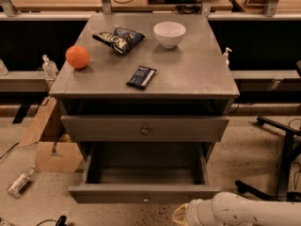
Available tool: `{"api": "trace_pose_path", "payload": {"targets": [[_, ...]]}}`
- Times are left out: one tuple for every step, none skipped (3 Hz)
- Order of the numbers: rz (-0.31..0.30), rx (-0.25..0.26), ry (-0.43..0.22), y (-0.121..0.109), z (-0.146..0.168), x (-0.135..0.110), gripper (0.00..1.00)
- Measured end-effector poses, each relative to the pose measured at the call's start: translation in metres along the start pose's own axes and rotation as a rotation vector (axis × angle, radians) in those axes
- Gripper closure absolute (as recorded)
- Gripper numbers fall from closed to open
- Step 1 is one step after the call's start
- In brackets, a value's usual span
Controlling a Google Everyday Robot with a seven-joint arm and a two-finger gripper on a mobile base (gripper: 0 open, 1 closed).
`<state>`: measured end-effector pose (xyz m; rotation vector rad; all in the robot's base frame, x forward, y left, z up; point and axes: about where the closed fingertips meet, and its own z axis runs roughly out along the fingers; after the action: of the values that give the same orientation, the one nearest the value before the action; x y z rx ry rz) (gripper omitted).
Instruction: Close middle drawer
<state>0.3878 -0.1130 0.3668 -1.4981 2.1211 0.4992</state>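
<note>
The middle drawer (pixel 145 193) is the deep dull-grey box drawer low on the grey cabinet. It stands pulled well out and its inside (pixel 146 166) looks empty. A small round knob (pixel 145 199) sits at the centre of its plain front. My white arm (pixel 244 211) enters from the bottom right. The gripper (pixel 181 215) is at the bottom edge of the view, just in front of and slightly right of the drawer front, and mostly in view.
Above is a wider drawer front with a brassy knob (pixel 145 130). The cabinet top (pixel 197 74) holds an orange (pixel 77 57), a chip bag (pixel 117 38), a white bowl (pixel 169 34) and a dark snack bar (pixel 141 76). A cardboard box (pixel 51 149) and a bottle (pixel 19 182) lie left. Black chair legs (pixel 282 149) stand right.
</note>
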Motion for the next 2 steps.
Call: {"api": "trace_pose_path", "payload": {"targets": [[-0.020,0.016,-0.002,-0.043,0.004,-0.020,1.00],[-0.028,0.017,-0.001,-0.054,0.005,-0.028,1.00]]}}
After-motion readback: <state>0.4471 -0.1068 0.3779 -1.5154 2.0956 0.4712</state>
